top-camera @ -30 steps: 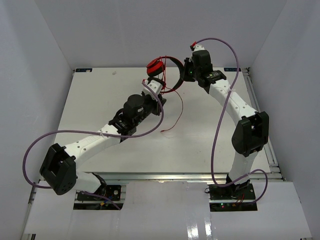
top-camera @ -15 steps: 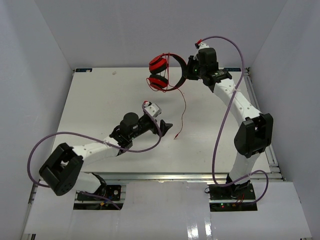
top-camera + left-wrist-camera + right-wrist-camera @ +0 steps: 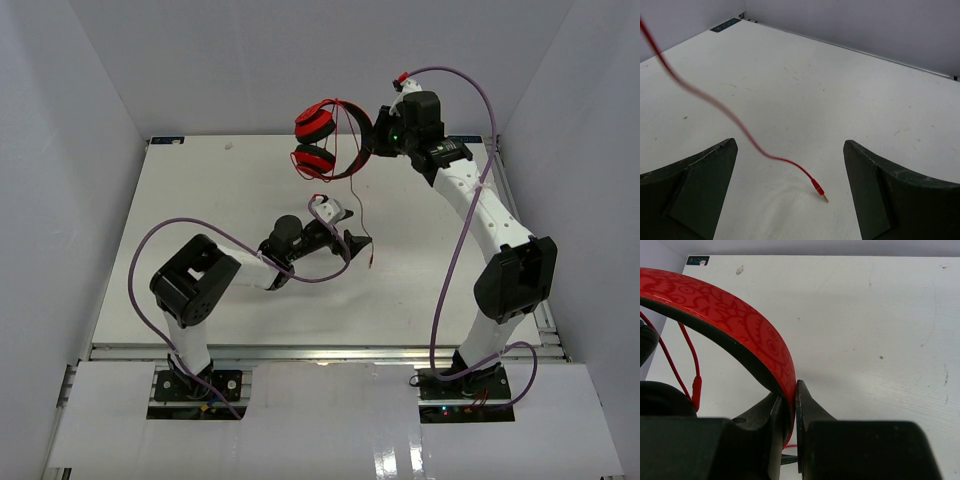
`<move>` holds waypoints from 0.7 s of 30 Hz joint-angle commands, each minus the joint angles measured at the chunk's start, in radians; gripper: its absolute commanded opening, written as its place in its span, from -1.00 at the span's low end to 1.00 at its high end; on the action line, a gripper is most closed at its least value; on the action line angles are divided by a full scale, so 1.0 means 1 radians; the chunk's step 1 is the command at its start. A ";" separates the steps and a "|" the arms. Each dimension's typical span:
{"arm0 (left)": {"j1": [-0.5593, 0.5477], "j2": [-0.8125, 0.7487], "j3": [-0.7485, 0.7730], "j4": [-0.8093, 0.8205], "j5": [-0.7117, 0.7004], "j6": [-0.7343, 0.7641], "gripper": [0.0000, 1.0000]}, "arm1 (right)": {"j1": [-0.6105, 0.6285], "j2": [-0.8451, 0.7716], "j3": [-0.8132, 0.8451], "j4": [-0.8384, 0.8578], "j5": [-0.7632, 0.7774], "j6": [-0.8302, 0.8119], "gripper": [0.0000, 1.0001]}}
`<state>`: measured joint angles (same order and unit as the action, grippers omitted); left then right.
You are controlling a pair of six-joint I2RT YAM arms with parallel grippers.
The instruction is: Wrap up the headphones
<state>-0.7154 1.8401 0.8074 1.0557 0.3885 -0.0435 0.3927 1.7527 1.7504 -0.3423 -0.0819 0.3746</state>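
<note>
Headphones (image 3: 318, 140) hang in the air above the far middle of the tabletop (image 3: 190, 200), their red band pinched in the right tool (image 3: 794, 390), its jaws narrow around it. The thin red cord (image 3: 362, 215) drops to its plug (image 3: 821, 191), on or just above the tabletop. The left tool (image 3: 790, 145) is spread wide, holding nothing, low beside the plug

Open white tabletop (image 3: 180, 200) is left along the left side and the near edge. The middle is crossed by the thin red cord (image 3: 715, 103), hung from the raised headphones (image 3: 318, 142), with its plug lying just ahead of the wide-spread left pincer (image 3: 352, 240).
</note>
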 commanded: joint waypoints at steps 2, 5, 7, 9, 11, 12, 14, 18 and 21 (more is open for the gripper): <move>-0.008 0.063 0.074 0.129 0.029 -0.060 0.95 | -0.003 -0.056 0.008 0.068 -0.041 0.043 -0.85; -0.020 0.104 0.110 0.106 -0.057 -0.045 0.88 | -0.003 -0.056 0.012 0.065 -0.041 0.043 -0.85; -0.027 0.102 0.081 0.129 -0.127 -0.039 0.82 | -0.003 -0.061 0.011 0.064 -0.035 0.039 -0.85; -0.028 0.084 0.034 0.149 -0.165 -0.037 0.79 | -0.003 -0.065 0.011 0.063 -0.030 0.034 -0.85; -0.035 0.053 -0.015 0.166 -0.178 -0.027 0.79 | -0.003 -0.066 0.009 0.065 -0.031 0.033 -0.85; -0.038 0.031 -0.047 0.170 -0.186 -0.024 0.78 | -0.003 -0.065 0.010 0.065 -0.032 0.034 -0.85; -0.050 -0.022 -0.116 0.185 -0.200 -0.015 0.77 | -0.003 -0.061 0.014 0.065 -0.033 0.036 -0.85; -0.078 -0.135 -0.258 0.213 -0.243 0.004 0.77 | -0.003 -0.058 0.015 0.067 -0.031 0.034 -0.85; -0.079 -0.144 -0.305 0.240 -0.324 0.003 0.83 | -0.002 -0.054 0.014 0.069 -0.038 0.042 -0.85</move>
<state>-0.7828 1.7661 0.5467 1.2098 0.1705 -0.0537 0.3927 1.7527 1.7504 -0.3429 -0.0933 0.3828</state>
